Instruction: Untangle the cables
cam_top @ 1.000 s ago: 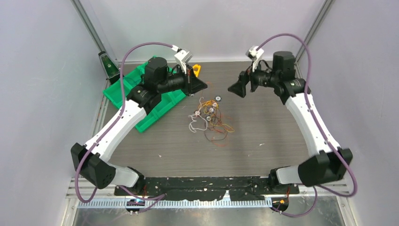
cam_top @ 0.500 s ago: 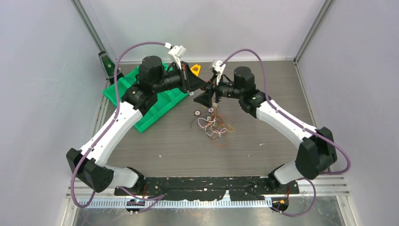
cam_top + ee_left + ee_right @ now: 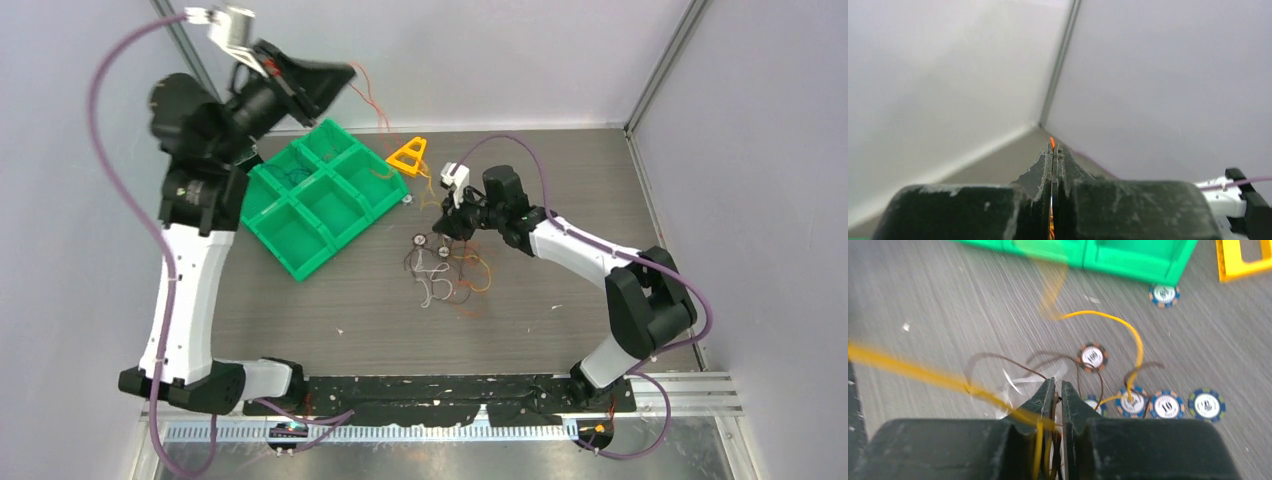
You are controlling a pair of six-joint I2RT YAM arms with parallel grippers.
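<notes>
My left gripper (image 3: 338,72), upper left, clamps an orange wire (image 3: 1052,143) — my right gripper (image 3: 1058,386), narrow, seemingly pins the cables (image 3: 442,272); next, pull it free slowly.

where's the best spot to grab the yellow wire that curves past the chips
Probably the crown of the yellow wire's open arc, coming straight down with the jaws set across it. There it curves alone over bare table, clear of the brown wires and chips.
</notes>
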